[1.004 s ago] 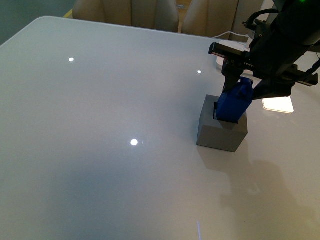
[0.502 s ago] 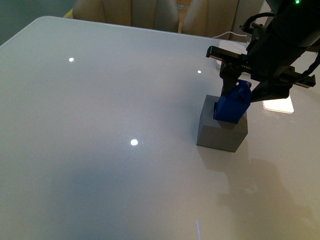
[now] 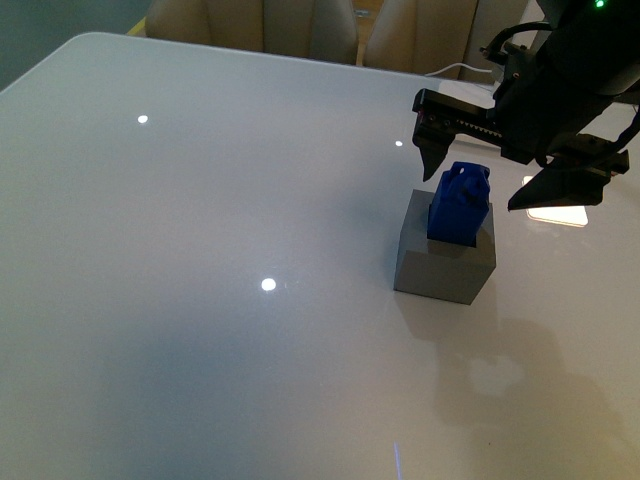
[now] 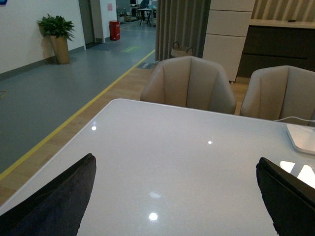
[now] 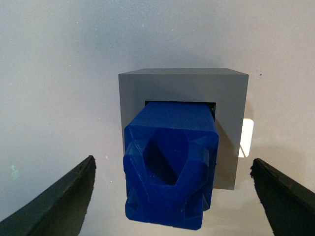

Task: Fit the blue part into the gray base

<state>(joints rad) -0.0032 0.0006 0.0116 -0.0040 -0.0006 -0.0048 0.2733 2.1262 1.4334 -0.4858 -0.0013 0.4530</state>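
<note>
Plastic blue part (image 3: 459, 205), prob stiff & light, sits partway in base (image 3: 440, 265); we'd grip its flat sides. Right gripper (image 3: 472, 190) spread wide, empty; left gripper (image 4: 175, 162) too

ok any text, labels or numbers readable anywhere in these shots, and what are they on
No text can be read in any view.
blue part: no marking.
gray base: no marking.
pink sign, far in the background of the left wrist view: too small to read.
</note>
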